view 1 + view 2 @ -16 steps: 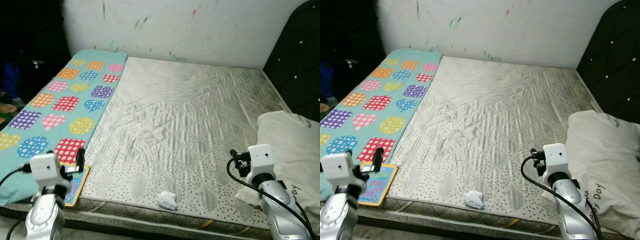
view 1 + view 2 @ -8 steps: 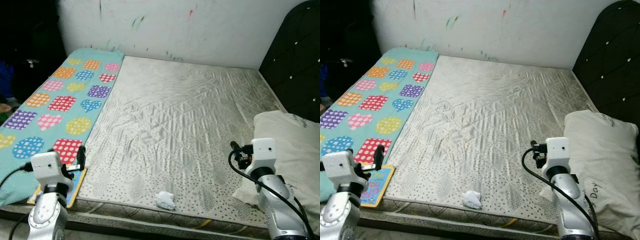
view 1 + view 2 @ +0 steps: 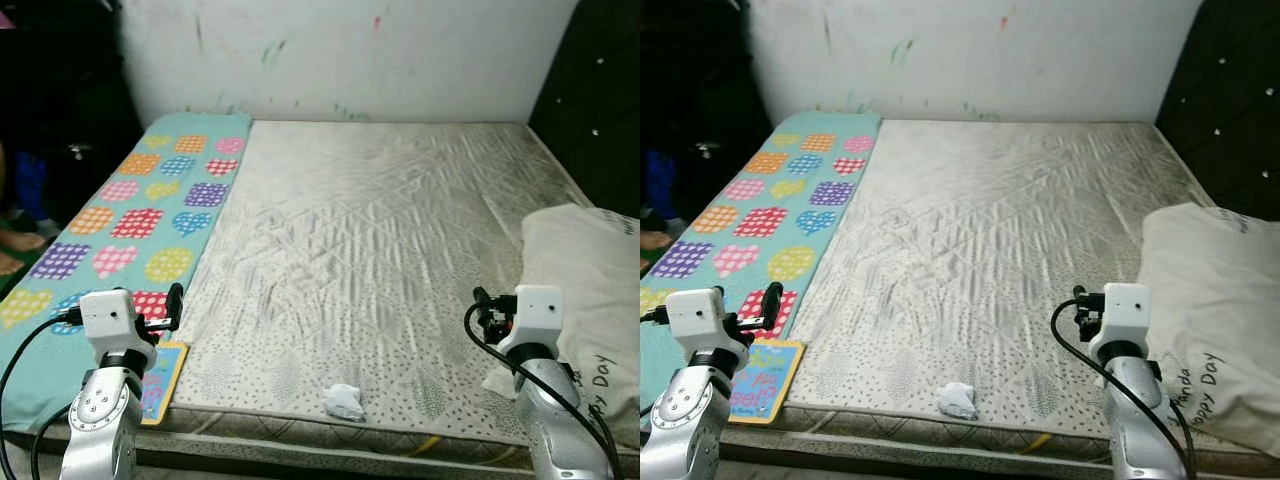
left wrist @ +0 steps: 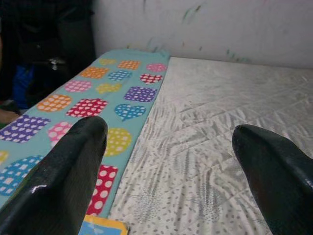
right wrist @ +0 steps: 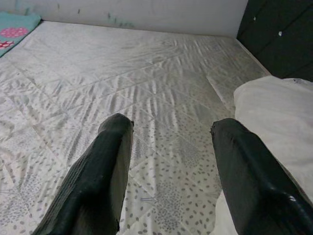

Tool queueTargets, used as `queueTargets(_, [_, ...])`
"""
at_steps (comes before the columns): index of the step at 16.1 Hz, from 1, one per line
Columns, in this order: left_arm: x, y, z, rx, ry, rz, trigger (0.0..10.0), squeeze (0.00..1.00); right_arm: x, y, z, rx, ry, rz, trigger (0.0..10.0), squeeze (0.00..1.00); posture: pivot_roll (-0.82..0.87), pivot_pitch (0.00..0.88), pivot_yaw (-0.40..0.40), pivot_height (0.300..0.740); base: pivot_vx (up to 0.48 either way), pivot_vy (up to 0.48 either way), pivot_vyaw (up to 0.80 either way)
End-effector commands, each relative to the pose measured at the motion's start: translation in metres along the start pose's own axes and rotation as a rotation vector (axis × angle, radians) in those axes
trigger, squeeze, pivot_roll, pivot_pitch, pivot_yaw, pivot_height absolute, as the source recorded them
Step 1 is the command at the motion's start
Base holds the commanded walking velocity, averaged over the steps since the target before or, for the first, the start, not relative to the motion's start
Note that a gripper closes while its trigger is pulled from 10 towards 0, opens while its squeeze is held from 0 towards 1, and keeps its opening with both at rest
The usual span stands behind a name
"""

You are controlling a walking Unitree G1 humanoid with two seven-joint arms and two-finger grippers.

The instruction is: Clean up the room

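The robot's view had swung a little since a moment before, so the bed [image 3: 400,250] sat more square in front. On the left lay the spotted blanket [image 3: 140,210] and a book [image 3: 160,370], just beside the left gripper [image 4: 168,161], fingers wide apart. The crumpled tissue [image 3: 345,401] lay at the near edge between both arms. The right gripper [image 5: 168,176], also open, was beside the pillow [image 3: 590,290].

Both silver arms are raised forward, left gripper [image 4: 168,161] and right gripper [image 5: 171,166] spread wide, holding nothing.
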State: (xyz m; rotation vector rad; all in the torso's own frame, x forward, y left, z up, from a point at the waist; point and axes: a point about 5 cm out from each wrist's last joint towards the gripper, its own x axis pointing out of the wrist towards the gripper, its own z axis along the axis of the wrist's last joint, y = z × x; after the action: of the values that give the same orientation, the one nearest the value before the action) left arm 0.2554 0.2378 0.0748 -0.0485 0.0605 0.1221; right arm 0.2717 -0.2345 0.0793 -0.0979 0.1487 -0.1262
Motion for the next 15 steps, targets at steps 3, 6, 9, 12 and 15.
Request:
queueTargets(3, [-0.003, 0.004, -0.002, 0.012, -0.005, 0.036, 10.0, 0.00, 0.010, 0.004, 0.011, -0.004, -0.027, 0.041, 10.0, 0.00, -0.10, 0.000, 0.001, 0.740, 0.000, 0.000, 0.00])
queueTargets(6, [-0.008, 0.009, -0.004, 0.020, -0.002, 0.060, 10.0, 0.00, 0.013, 0.009, 0.012, -0.018, -0.030, 0.073, 10.0, 0.00, -0.08, 0.000, -0.021, 0.740, 0.000, 0.000, 0.00])
queueTargets(9, [-0.027, 0.021, -0.011, 0.034, 0.023, 0.081, 10.0, 0.00, -0.009, -0.018, -0.007, -0.092, 0.023, 0.045, 10.0, 0.00, -0.07, 0.000, -0.029, 0.740, 0.000, 0.000, 0.00])
queueTargets(12, [-0.039, 0.030, -0.015, 0.031, 0.044, 0.087, 10.0, 0.00, -0.024, -0.039, -0.010, -0.112, 0.046, 0.052, 10.0, 0.00, -0.08, 0.000, -0.034, 0.740, 0.000, 0.000, 0.00])
queueTargets(15, [-0.039, 0.022, -0.015, 0.019, 0.043, 0.072, 10.0, 0.00, -0.019, -0.039, -0.001, -0.117, 0.022, 0.076, 10.0, 0.00, -0.09, 0.000, -0.037, 0.740, 0.000, 0.000, 0.00])
